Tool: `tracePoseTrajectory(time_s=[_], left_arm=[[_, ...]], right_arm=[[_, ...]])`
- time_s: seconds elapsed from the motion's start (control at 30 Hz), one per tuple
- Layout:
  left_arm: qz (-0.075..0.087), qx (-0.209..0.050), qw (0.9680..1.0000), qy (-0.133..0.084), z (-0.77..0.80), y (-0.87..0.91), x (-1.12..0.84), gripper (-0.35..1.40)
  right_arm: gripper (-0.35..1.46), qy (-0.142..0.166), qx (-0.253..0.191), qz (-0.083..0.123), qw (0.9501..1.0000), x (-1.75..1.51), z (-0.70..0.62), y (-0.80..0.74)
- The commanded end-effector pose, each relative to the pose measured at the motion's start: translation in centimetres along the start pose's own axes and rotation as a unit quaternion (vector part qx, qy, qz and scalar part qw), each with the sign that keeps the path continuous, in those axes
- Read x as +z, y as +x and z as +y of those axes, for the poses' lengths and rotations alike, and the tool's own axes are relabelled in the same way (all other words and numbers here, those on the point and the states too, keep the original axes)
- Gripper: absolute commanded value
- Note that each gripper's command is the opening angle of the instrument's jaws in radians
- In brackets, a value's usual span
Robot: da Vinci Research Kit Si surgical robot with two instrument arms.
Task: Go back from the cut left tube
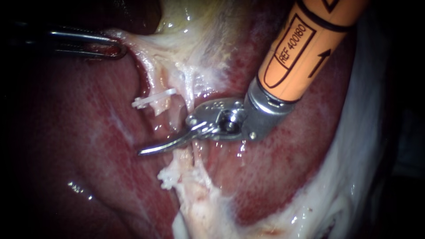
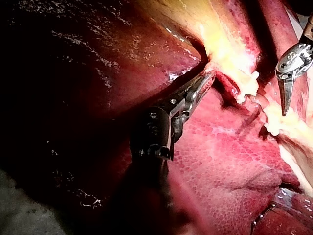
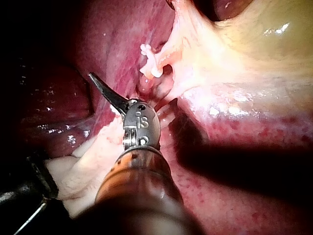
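Note:
The cut left tube shows as two pale stumps. The upper stump carries a white clip (image 1: 152,98), and the lower stump (image 1: 170,177) ends in a frayed white tip. My right instrument (image 1: 148,150) comes in on an orange shaft, and its curved blades lie shut in the gap between the stumps, holding nothing. My left instrument (image 1: 116,48) is at the upper left, shut on pale tissue (image 1: 141,44) at the gallbladder's edge. From the left wrist, both clipped ends (image 2: 249,83) (image 2: 271,125) show with the right blades (image 2: 285,100) beside them. The right wrist view has the blades (image 3: 100,84) below the clipped stump (image 3: 149,61).
Red liver (image 1: 79,132) fills the view to the left of and below the tube. The yellowish gallbladder (image 3: 254,44) lies beyond the upper stump. A band of pale fat (image 1: 354,168) runs down the right side. A dark shadow (image 3: 24,193) crosses beside my right instrument.

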Motion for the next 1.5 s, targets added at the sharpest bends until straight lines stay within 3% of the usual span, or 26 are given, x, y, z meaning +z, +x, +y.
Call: tracePoseTrajectory(time_s=[0.03, 0.07, 0.13, 0.17, 0.23, 0.37, 0.5, 0.6, 0.7, 0.83, 0.87, 0.93, 1.07, 1.2, 1.27, 1.5], left_arm=[[0.0, 0.0, 1.0, 0.0, 0.0, 0.0, 0.0, -0.35], [0.0, 0.0, 1.0, 0.0, 0.0, 0.0, 0.0, -0.35], [0.0, 0.0, 1.0, 0.0, 0.0, 0.0, 0.0, -0.35], [0.0, 0.0, 1.0, 0.0, 0.0, 0.0, 0.0, -0.35], [0.0, 0.0, 1.0, 0.0, 0.0, 0.0, -0.01, -0.35], [0.0, 0.0, 1.0, 0.0, 0.01, 0.0, -0.01, -0.35], [0.0, 0.0, 1.0, 0.0, 0.02, 0.0, -0.01, -0.35], [0.0, 0.0, 1.0, 0.0, 0.02, 0.0, -0.02, -0.35], [0.0, 0.0, 1.0, 0.0, 0.02, 0.0, -0.02, -0.35], [0.0, 0.0, 1.0, 0.0, 0.01, -0.01, -0.02, -0.35], [0.0, 0.0, 1.0, 0.0, 0.01, -0.01, -0.02, -0.35], [0.0, 0.0, 1.0, 0.0, 0.01, -0.01, -0.02, -0.35], [0.0, 0.0, 1.0, 0.0, 0.01, -0.01, -0.03, -0.35], [0.0, 0.0, 1.0, 0.0, 0.01, -0.01, -0.03, -0.35], [0.0, 0.0, 1.0, 0.0, 0.01, -0.01, -0.03, -0.35], [0.001, 0.0, 1.0, 0.002, 0.02, -0.01, 0.04, -0.35]], right_arm=[[-0.35, 0.001, 0.0, 0.0, 1.0, 0.0, -0.01, 0.0], [-0.35, 0.002, 0.0, -0.001, 1.0, 0.01, -0.01, 0.01], [0.51, -0.002, 0.0, 0.001, 1.0, 0.03, -0.01, 0.02], [0.84, -0.003, 0.0, 0.002, 1.0, 0.04, -0.01, 0.02], [1.21, -0.005, 0.0, 0.003, 1.0, 0.07, 0.01, 0.04], [1.41, -0.026, 0.0, 0.014, 0.9996, 0.11, 0.01, 0.06], [1.45, -0.05, -0.005, 0.024, 0.9985, 0.09, -0.01, 0.05], [1.45, -0.094, -0.047, 0.028, 0.9941, 0.02, -0.1, 0.01], [1.45, -0.153, -0.099, 0.023, 0.983, -0.12, -0.28, -0.04], [1.45, -0.227, -0.163, -0.002, 0.9603, -0.42, -0.63, -0.05], [1.45, -0.252, -0.184, -0.019, 0.9501, -0.52, -0.73, -0.04], [1.45, -0.287, -0.205, -0.048, 0.9344, -0.69, -0.87, -0.01], [1.45, -0.329, -0.217, -0.107, 0.9126, -1.07, -1.12, 0.05], [1.43, -0.36, -0.225, -0.129, 0.8964, -1.36, -1.31, -0.01], [1.43, -0.368, -0.227, -0.134, 0.8916, -1.45, -1.38, -0.07], [1.43, -0.389, -0.218, -0.139, 0.8843, -1.6, -1.5, -0.18]])
